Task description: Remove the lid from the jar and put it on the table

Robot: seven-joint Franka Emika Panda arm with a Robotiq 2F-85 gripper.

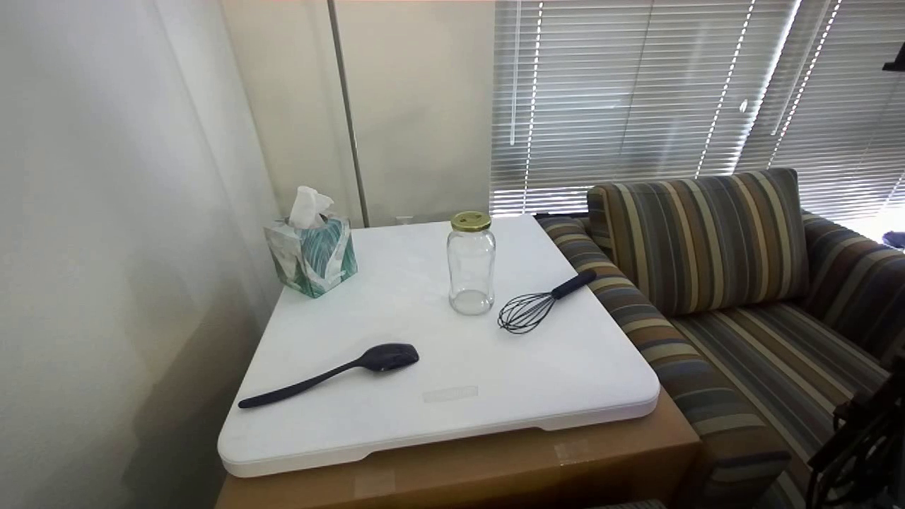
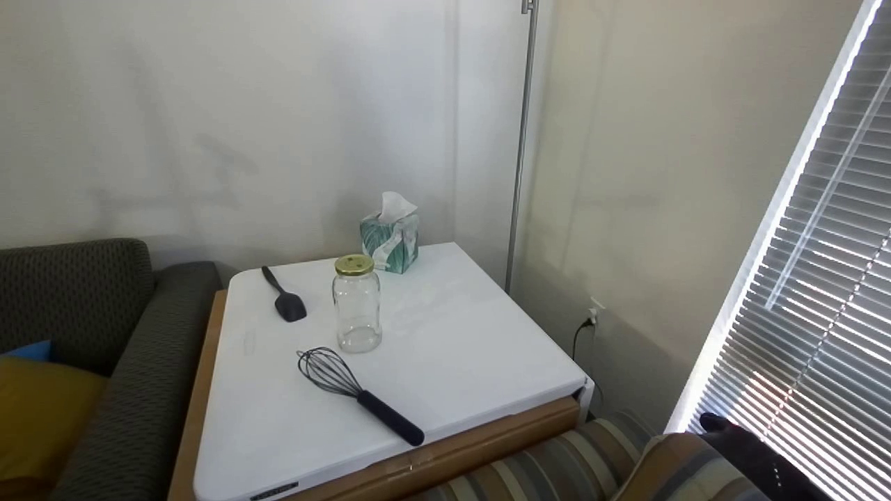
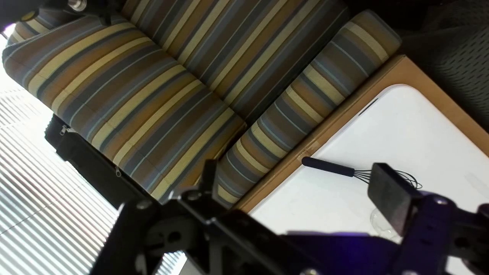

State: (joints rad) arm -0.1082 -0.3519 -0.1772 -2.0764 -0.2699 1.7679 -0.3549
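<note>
The lid (image 1: 471, 221) is a gold-green round cap sitting on the mouth of the clear glass jar (image 1: 471, 268). The jar stands upright on the white table (image 1: 551, 375). In an exterior view the lid (image 2: 354, 264) also tops the jar (image 2: 358, 313) on the table (image 2: 480, 348). In the wrist view my gripper (image 3: 301, 187) is open, its fingers wide apart with nothing between them. It is away from the jar. Only part of the jar's glass (image 3: 379, 223) shows there, beside and behind the right-hand finger; the lid is hidden in that view.
A whisk (image 1: 548, 300) lies close to the jar, its handle at the table's edge. A black spoon (image 1: 339, 371) and a teal tissue box (image 1: 314, 254) are also on the table. A striped sofa (image 1: 657, 346) adjoins one side. Dark equipment (image 1: 870, 438) shows at the view's edge.
</note>
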